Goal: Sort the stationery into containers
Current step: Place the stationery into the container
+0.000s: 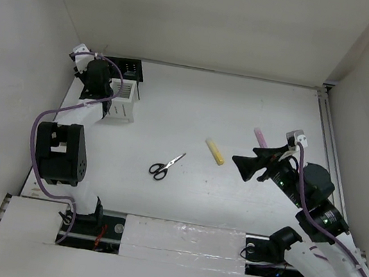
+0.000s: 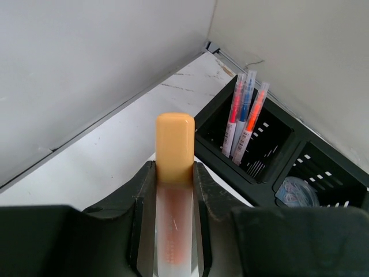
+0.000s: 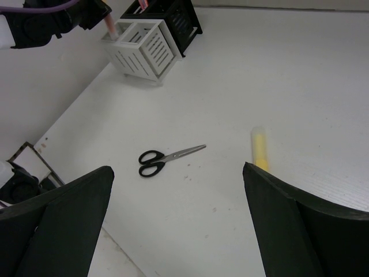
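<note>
My left gripper is shut on an orange marker and holds it upright over the white slatted organizer, beside the black mesh holder. In the left wrist view the mesh holder holds three thin pens in one cell and a small clear tub in another. Black-handled scissors, a yellow marker and a pink marker lie on the table. My right gripper is open and empty above the table, right of the yellow marker and the scissors.
White walls close in the table at the back and both sides. The organizer and the mesh holder stand in the far left corner. A metal rail runs along the table's right edge.
</note>
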### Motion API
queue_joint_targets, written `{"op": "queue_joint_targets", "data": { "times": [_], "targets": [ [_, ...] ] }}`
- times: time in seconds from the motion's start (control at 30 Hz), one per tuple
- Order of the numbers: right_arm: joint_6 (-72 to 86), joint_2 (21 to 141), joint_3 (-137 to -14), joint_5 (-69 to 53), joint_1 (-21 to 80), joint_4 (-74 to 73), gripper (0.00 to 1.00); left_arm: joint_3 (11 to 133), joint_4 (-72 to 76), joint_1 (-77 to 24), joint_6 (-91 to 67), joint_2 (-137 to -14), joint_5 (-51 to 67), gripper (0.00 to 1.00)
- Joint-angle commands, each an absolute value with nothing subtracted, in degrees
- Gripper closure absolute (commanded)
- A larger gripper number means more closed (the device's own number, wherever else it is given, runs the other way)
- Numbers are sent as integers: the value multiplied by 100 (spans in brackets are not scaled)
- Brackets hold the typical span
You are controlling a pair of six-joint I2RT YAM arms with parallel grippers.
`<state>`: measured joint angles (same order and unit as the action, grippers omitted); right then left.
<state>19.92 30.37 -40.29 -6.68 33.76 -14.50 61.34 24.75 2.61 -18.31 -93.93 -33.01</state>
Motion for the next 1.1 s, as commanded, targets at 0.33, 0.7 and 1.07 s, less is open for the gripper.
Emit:
{"op": "queue_joint_targets", "data": {
  "times": [0.33,0.7,1.07],
  "targets": [
    [2021,3050,-4061,-686,3349,-1152,0,6170,2663,246,-1837,-9439,-3727,87],
    [2021,3050,-4008,-686,3349,-1151,0,6293,2663,246,-1837,-9246,-3472,100],
    [2074,3050,-3955,-686,3349,-1151,0,6144,2804,246,-1731,-9105,-3472,100]
  ]
}}
